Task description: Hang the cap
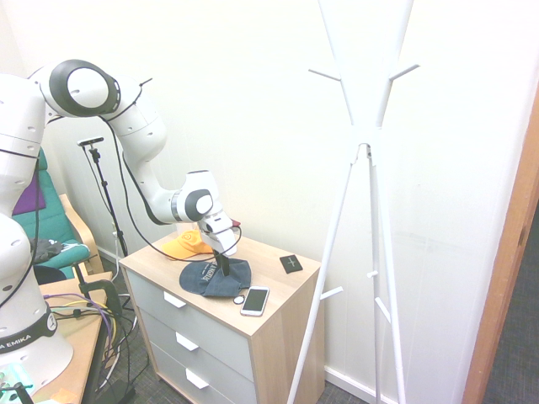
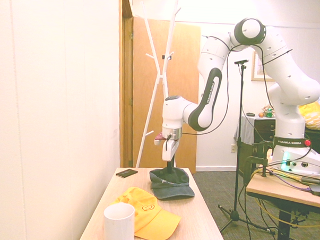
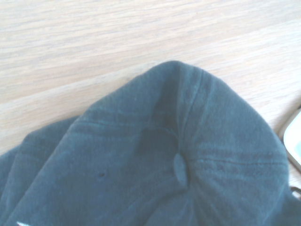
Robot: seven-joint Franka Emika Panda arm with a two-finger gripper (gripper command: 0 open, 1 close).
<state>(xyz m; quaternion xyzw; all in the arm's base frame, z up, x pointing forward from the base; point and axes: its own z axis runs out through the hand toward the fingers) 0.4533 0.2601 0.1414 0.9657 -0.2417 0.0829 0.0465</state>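
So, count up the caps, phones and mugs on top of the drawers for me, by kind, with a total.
Caps: 2, one navy cap and one yellow cap
Phones: 1, the phone
Mugs: 1, the white mug
Total: 4

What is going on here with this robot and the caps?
The robot arm has its pincer down at the dark blue cap, which lies on the wooden chest of drawers. The yellow cap lies beside it. The dark cap is not yet on the white coat stand.
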